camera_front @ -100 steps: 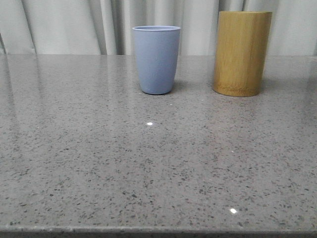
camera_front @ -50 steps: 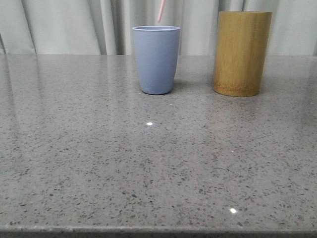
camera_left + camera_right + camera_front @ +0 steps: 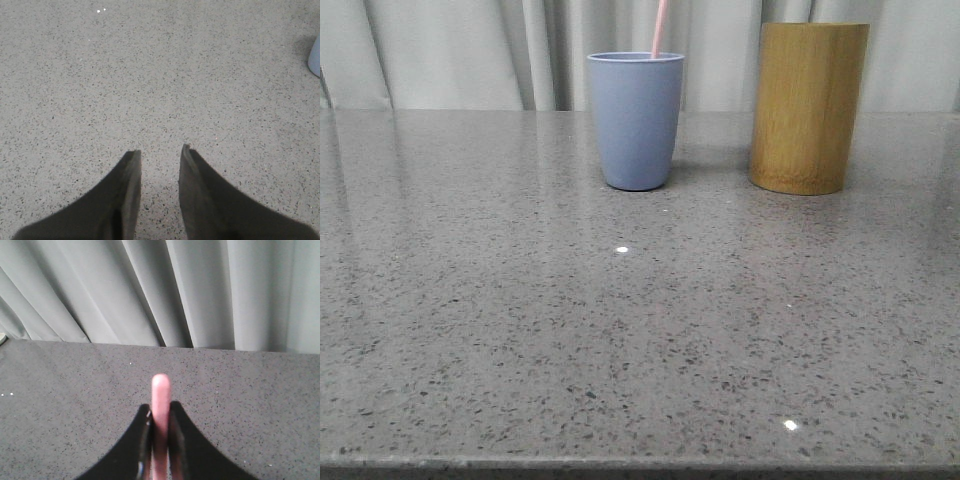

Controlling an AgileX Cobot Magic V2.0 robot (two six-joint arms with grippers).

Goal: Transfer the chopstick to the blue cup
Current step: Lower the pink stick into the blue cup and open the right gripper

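The blue cup [image 3: 636,120] stands upright at the back middle of the grey speckled table [image 3: 620,330]. A pale pink chopstick [image 3: 660,27] rises out of its mouth, leaning slightly right and running off the top of the front view. In the right wrist view my right gripper [image 3: 160,412] is shut on the pink chopstick [image 3: 160,390], whose rounded end pokes out beyond the fingertips. My left gripper [image 3: 161,152] hangs open over bare table, nothing between its fingers, with an edge of the blue cup [image 3: 315,57] off to one side.
A taller yellow-brown bamboo cylinder [image 3: 808,105] stands just right of the blue cup. Pale grey curtains [image 3: 460,50] hang behind the table's far edge. The table's front edge [image 3: 640,465] runs along the bottom of the front view.
No chopstick showed a second ago. Its tip then appeared above the cup's rim, and now it has come lower, down into the blue cup's mouth.
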